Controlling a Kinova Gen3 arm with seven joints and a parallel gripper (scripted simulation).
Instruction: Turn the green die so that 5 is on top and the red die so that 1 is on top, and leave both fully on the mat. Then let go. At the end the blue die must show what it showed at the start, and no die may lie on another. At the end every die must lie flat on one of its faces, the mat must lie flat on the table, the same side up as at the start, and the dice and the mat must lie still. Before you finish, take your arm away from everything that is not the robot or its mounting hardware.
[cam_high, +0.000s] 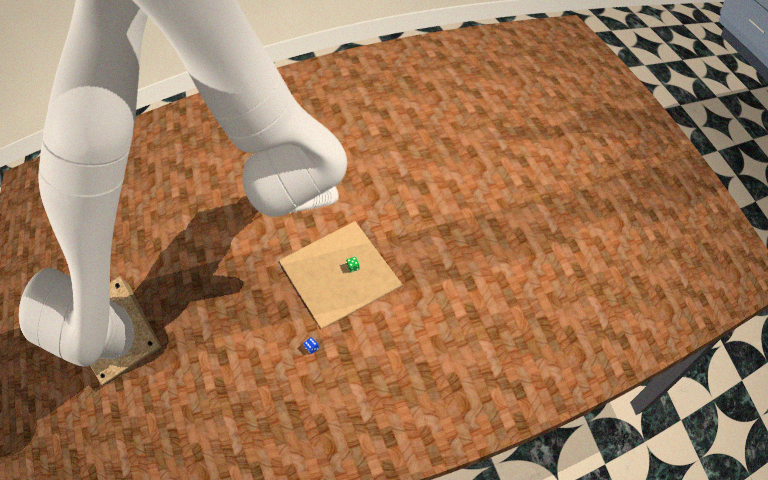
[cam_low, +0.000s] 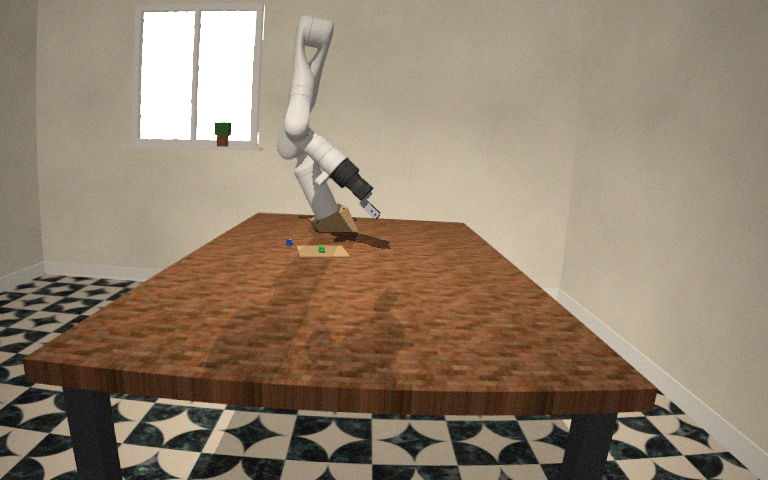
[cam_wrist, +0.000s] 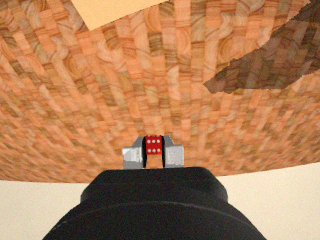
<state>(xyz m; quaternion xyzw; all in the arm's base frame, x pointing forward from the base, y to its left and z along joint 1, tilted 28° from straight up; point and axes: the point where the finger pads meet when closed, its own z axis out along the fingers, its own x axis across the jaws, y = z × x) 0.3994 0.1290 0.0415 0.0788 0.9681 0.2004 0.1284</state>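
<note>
We have the red die (cam_low: 378, 216) (cam_wrist: 154, 145) gripped between the fingers of our gripper (cam_low: 377, 215) (cam_wrist: 154, 147), jaws closed on its sides. It is up in the air, off the mat (cam_high: 317, 283) (cam_low: 308, 252) (cam_wrist: 115, 10), and in the exterior view we see it behind the mat and to the right. The face turned to our wrist camera shows six pips. From the top, our arm (cam_high: 243, 84) (cam_low: 303, 84) hides both the gripper and this die.

Our green die (cam_high: 352, 263) (cam_low: 321, 249) sits on the mat, inside its edges; its pips are too small for us to read surely. Our blue die (cam_high: 310, 345) (cam_low: 289, 242) rests on the table (cam_high: 509, 283) (cam_low: 368, 316) (cam_wrist: 75, 100), off the mat, near its lowest corner in the top view.

The mat itself lies flat on the table. Our arm's base (cam_high: 141, 333) (cam_low: 342, 220) stands left of the mat from the top, and behind it in the exterior view. There, a window (cam_low: 195, 73) is in the wall beyond the mat, up and to the left.
</note>
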